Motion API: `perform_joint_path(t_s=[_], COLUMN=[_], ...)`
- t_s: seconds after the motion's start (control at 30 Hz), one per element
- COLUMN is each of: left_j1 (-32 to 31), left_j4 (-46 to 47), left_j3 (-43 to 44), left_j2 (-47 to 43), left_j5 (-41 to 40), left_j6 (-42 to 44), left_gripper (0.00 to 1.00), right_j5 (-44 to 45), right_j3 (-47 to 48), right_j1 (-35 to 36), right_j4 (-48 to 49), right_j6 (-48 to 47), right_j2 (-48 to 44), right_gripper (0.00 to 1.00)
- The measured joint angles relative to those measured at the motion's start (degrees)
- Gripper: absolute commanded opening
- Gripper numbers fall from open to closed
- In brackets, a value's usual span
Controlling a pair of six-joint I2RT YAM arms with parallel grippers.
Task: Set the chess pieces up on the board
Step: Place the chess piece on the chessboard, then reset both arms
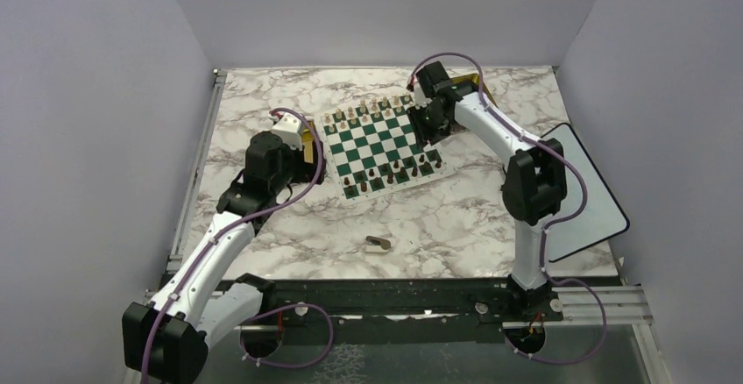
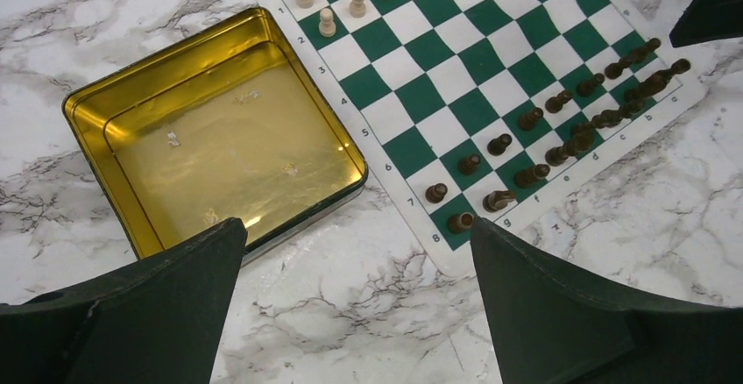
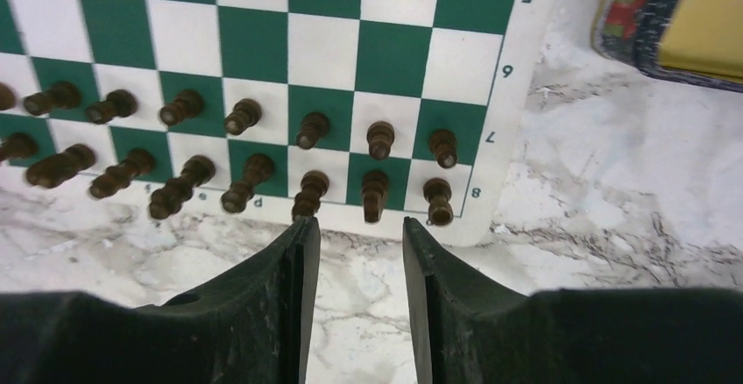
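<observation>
Two rows of dark chess pieces (image 3: pixel 313 128) stand on ranks 7 and 8 of the board (image 1: pixel 377 138), which lies askew on the marble tabletop (image 1: pixel 456 226). The right jaws hang over the board near the dark pieces, released with a narrow gap, grasping nothing. The left jaws gape wide and empty near the gold tin (image 2: pixel 210 147) beside the board.

Open gold tin (image 2: pixel 219 138) is sitting on the marble table (image 2: pixel 613 226), pale pieces (image 2: pixel 327 22) are standing upright, a small brown object (image 1: pixel 378 243) is lying apart, a dark-rimmed white panel (image 1: pixel 583 193) is resting at the right edge.
</observation>
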Motion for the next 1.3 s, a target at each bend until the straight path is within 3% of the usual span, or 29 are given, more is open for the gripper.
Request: perform_joint_path(t_s=[0.13,0.17,0.2,0.23,0.53,0.9,1.03,1.3], left_j1=[0.0,0.0,0.0,0.0,0.0,0.0,0.0,0.0], left_j4=[-2.1,-2.6,-2.9,-3.3,-3.8,-4.3,-4.6,-5.2], left_j3=[3.0,4.1,4.9,5.6,11.2,11.4,10.7,8.8], left_j2=[-0.1,-0.4,-0.7,-1.0,-2.4,-7.7,-10.3,-13.0], left_j5=[2.2,3.4,4.6,5.7,18.2,21.1,20.0,18.1], left_j6=[-2.8,-3.9,-4.6,-5.5,-13.4,-16.5,-16.5,-17.1], left_gripper=[0.99,0.99,0.99,0.99,0.99,0.99,0.99,0.99], right_j5=[-0.2,-0.4,-0.9,-1.5,-6.7,-2.9,-1.8,-1.4], right_j3=[-3.1,-4.9,-7.4,-10.3,-34.4,-48.4,-49.4,-48.9], right_j1=[0.0,0.0,0.0,0.0,0.0,0.0,0.0,0.0], right_j4=[1.6,2.3,3.6,5.2,19.0,22.6,23.6,23.7], right_j6=[1.6,2.0,2.7,3.5,11.8,20.4,21.4,21.2], right_j2=[-7.8,-10.7,-14.1,-17.8,-47.2,-71.1,-74.5,-72.7], right_gripper=[0.55,0.68,0.94,0.99,1.0,1.0,1.0,1.0])
